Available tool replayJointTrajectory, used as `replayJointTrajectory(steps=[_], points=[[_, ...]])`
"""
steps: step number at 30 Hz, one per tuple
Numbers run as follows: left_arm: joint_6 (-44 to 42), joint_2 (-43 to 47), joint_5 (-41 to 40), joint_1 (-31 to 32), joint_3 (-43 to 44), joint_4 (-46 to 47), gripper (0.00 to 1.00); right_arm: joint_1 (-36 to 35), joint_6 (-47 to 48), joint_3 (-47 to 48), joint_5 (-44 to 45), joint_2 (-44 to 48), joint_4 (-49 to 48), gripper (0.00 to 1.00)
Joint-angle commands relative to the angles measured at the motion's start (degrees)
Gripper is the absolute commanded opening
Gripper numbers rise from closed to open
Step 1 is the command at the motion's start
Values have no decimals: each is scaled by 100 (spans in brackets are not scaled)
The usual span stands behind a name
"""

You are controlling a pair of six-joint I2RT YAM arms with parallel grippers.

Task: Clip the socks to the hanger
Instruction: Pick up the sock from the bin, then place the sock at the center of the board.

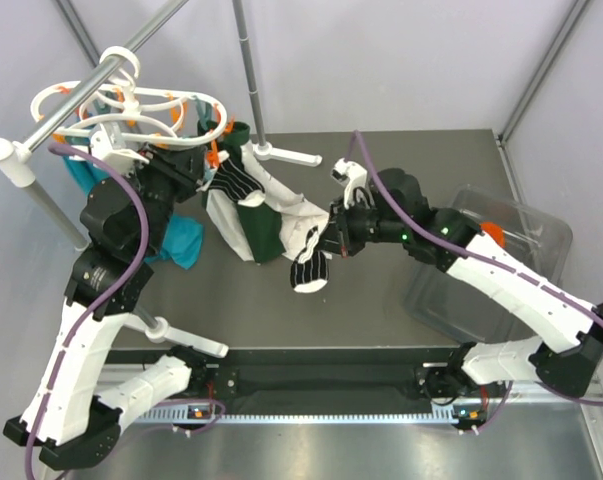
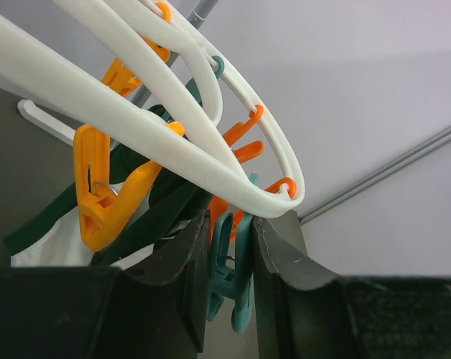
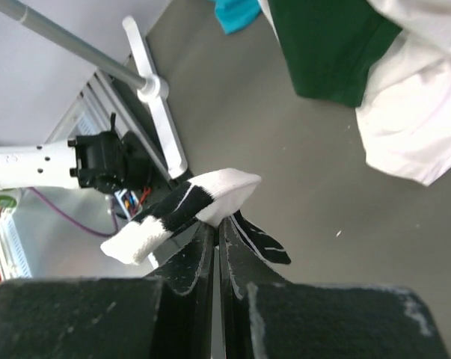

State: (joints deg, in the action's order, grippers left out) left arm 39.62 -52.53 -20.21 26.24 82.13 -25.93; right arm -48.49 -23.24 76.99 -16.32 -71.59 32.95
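Striped sock [image 3: 184,206], thinly pinched in the right gripper's [image 3: 215,226] closed jaws, may slip before reaching the teal peg [image 2: 232,278] that the left gripper [image 2: 231,224] squeezes.

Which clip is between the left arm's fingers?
A teal clip, right between the left arm's fingers. The other clips hanging nearby are orange and teal.

The right gripper's [image 3: 216,228] two black fingers are pressed together on a small dark fabric sock with thin white stripes and white ends [image 3: 203,196], held above the grey table top [image 3: 300,179]. A plain dark-green cloth [image 3: 326,52] lies on a big white cloth [image 3: 412,112] at the upper right. At the upper left, a grey metal pole [image 3: 60,41] meets a white plastic stand foot [image 3: 159,112].
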Motion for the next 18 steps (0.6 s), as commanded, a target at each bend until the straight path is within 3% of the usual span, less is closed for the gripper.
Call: replayJointTrajectory(steps=[1, 7, 10, 13, 18], points=[[-33, 120, 227, 4, -109, -228, 0, -169, -162, 753, 40, -214, 62, 0], [-121, 138, 289, 4, -136, -131, 0, -240, -1585, 1554, 322, -891, -447, 0], [-103, 156, 324, 4, -171, -70, 0, -310, -2096, 1870, -97, -1260, -816, 0], [-77, 156, 333, 4, -145, -87, 0, -380, -1590, 2345, -92, -1699, -221, 0], [-77, 156, 263, 4, -118, -114, 0, -688, -385, 2234, 435, -1578, 1052, 0]])
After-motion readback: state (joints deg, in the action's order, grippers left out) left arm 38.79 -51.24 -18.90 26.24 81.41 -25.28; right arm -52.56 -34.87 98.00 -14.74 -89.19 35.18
